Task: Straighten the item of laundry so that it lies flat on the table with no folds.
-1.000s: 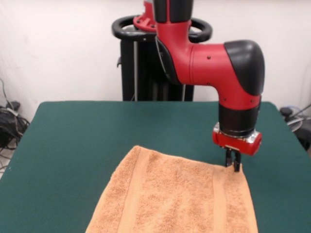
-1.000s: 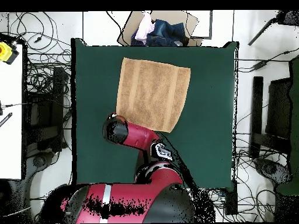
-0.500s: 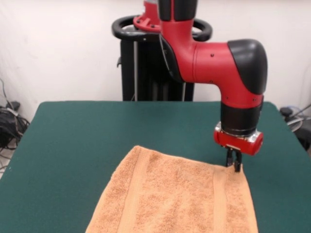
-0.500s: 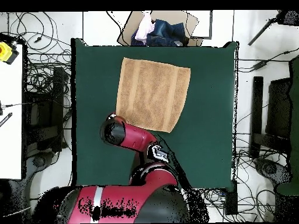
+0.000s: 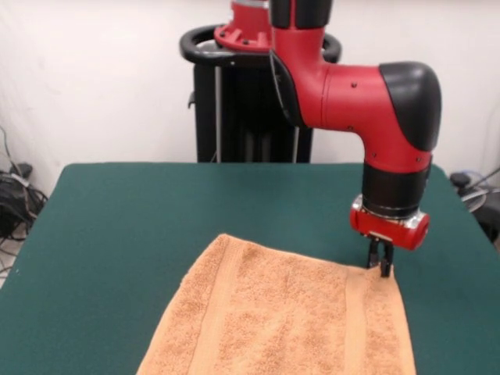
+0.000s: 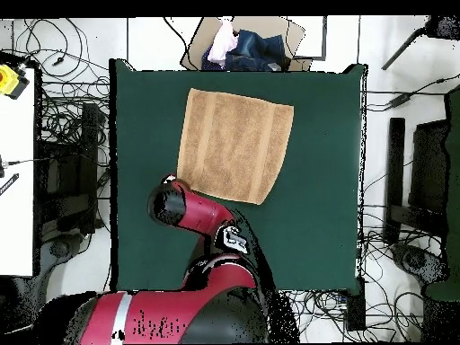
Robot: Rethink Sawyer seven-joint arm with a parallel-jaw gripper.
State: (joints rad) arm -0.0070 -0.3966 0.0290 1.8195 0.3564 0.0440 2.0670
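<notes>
Towel spread lower centre of table, looks flat. Claw at its upper-right corner; pinching or not, cannot tell. Likely last corner tug; next: let go, lift away.

We're looking at a robotics lab: cables are sprawling over the bare floor around a green-topped table, with a red robot arm standing against plain white walls.
</notes>
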